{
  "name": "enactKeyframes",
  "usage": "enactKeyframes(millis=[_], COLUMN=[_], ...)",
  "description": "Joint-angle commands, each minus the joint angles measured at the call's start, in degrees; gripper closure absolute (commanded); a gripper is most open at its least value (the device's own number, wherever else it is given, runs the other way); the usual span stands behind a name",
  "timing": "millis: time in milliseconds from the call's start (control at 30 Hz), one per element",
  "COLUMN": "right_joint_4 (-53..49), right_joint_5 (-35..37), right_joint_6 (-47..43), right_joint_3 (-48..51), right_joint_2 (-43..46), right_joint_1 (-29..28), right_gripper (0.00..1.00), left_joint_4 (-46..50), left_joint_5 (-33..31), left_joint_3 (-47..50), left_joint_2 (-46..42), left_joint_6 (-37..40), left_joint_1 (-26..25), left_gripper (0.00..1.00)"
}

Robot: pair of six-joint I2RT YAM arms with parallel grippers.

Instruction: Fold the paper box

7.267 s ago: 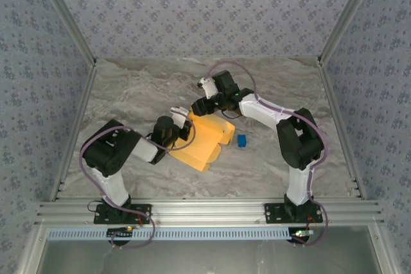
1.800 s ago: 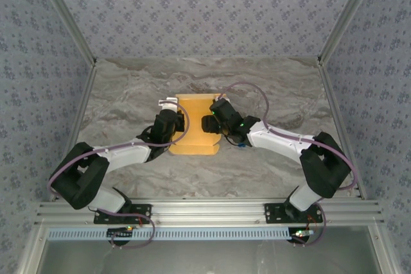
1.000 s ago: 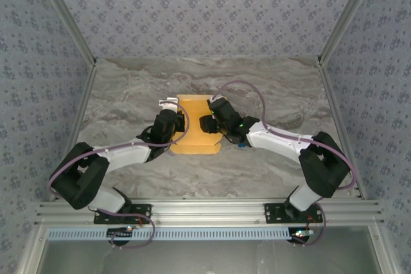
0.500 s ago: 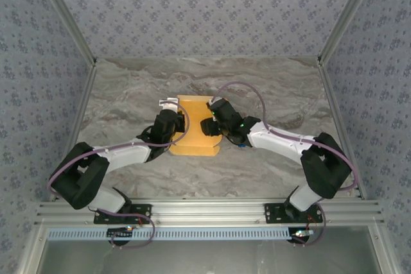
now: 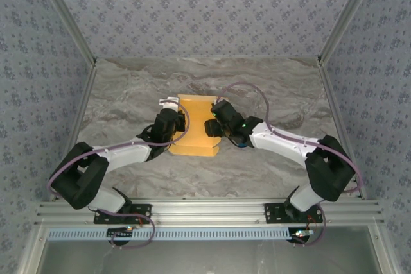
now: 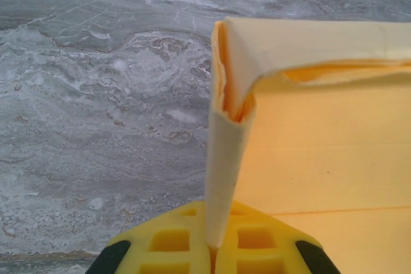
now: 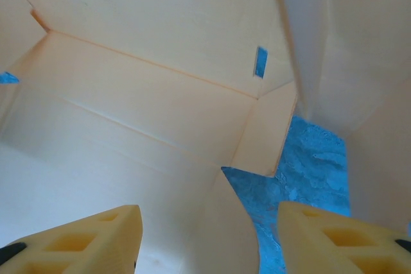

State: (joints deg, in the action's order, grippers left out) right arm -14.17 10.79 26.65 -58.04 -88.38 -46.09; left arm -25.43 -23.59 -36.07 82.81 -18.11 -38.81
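Observation:
The paper box (image 5: 194, 134), yellow-orange card partly folded up, lies mid-table between both arms. My left gripper (image 5: 171, 119) is at its left edge. In the left wrist view my left gripper (image 6: 213, 249) is shut on an upright folded wall of the paper box (image 6: 327, 158). That wall curls over at the top. My right gripper (image 5: 212, 126) reaches over the box's right side. In the right wrist view my right gripper (image 7: 207, 232) stands open inside the paper box (image 7: 128, 113), with a rounded flap (image 7: 221, 222) loose between the yellow fingers (image 7: 96, 235).
The marble table (image 5: 122, 94) is ringed by patterned walls and an aluminium rail (image 5: 205, 210) at the near edge. Free table surface lies left, right and behind the box.
My right gripper's jaws have spread wider and its wrist has drawn back slightly to the right. The left gripper has risen and the box has turned.

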Motion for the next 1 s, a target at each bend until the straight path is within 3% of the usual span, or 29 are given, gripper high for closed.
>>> enactKeyframes(millis=[0, 267, 600, 967], right_joint_4=[-0.1, 3.2, 4.9, -8.7], right_joint_5=[1.9, 2.1, -3.4, -6.8], right_joint_6=[1.9, -2.6, -7.6, -21.6], right_joint_3=[-1.9, -5.9, -5.2, -2.9], right_joint_2=[-2.0, -4.0, -3.3, 15.3], right_joint_1=[-0.5, -0.6, -0.5, 0.8], right_gripper=[0.41, 0.43, 0.49, 0.41], left_joint_4=[-0.2, -0.1, 0.0, 0.9], left_joint_5=[-0.3, -0.2, -0.3, -0.4], left_joint_3=[-1.7, -1.5, -1.5, -1.3], left_joint_2=[-1.1, -1.3, -1.1, -2.1], left_joint_6=[-0.5, -0.3, -0.5, -1.8], left_joint_1=[-0.4, -0.4, -0.5, 0.0], left_gripper=[0.99, 1.00, 0.99, 1.00])
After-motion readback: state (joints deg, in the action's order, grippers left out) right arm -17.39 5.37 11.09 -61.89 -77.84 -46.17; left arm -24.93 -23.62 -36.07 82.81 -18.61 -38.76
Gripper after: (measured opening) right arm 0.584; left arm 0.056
